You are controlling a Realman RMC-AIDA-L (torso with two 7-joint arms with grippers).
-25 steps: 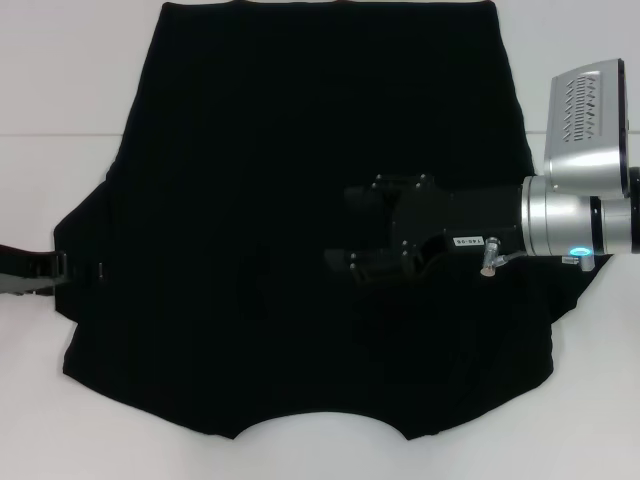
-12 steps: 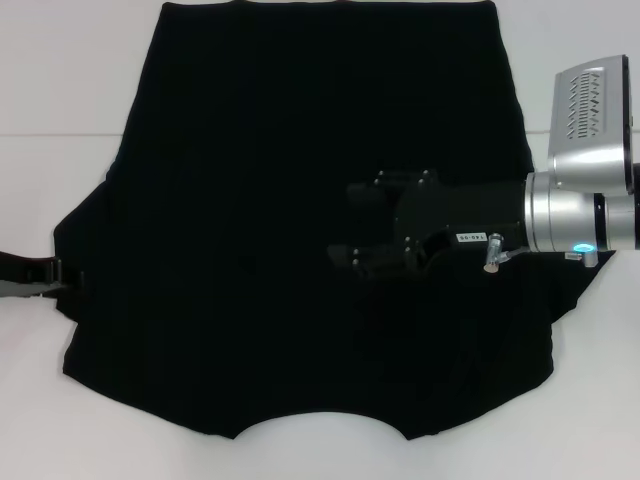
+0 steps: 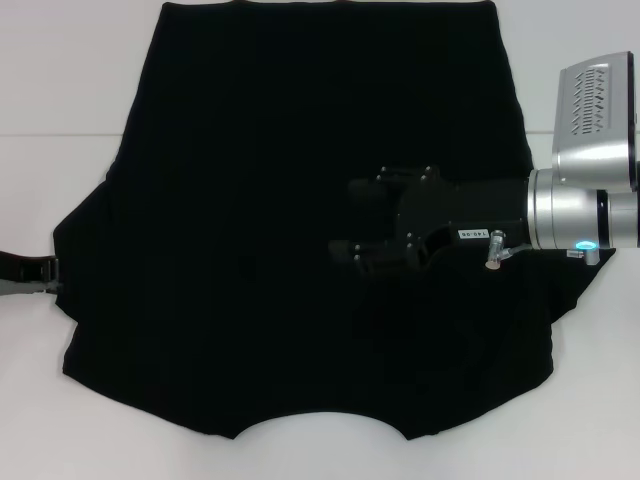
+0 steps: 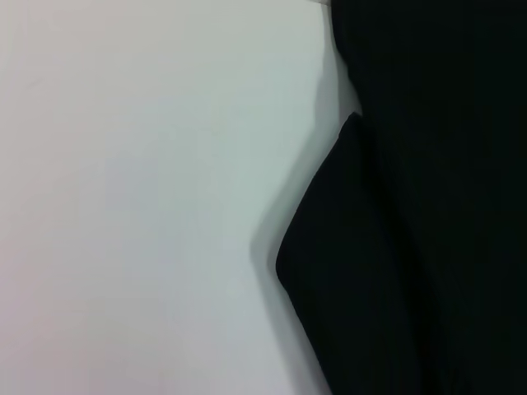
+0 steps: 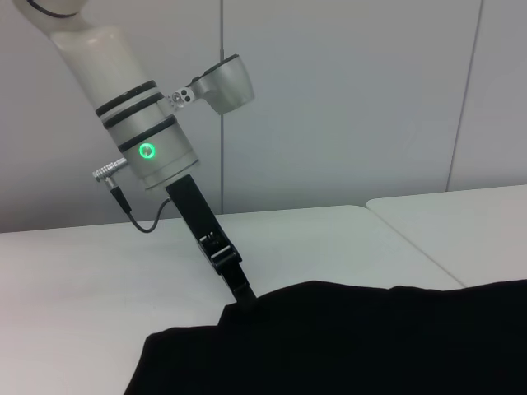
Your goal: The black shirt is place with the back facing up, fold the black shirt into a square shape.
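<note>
One black shirt (image 3: 300,200): soft matte cloth, spread flat over most of the smooth white table (image 3: 60,90), curved neckline at 6 o'clock | right gripper (image 3: 352,222): hard black, silver arm, above the cloth right of centre, fingers spread, empty | left gripper (image 3: 50,270): at 9 o'clock sleeve edge, grip cannot be made out

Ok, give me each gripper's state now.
Left gripper: at the left sleeve edge of the black shirt; cannot tell if open or shut.
Right gripper: open, holding nothing, over the shirt.
</note>
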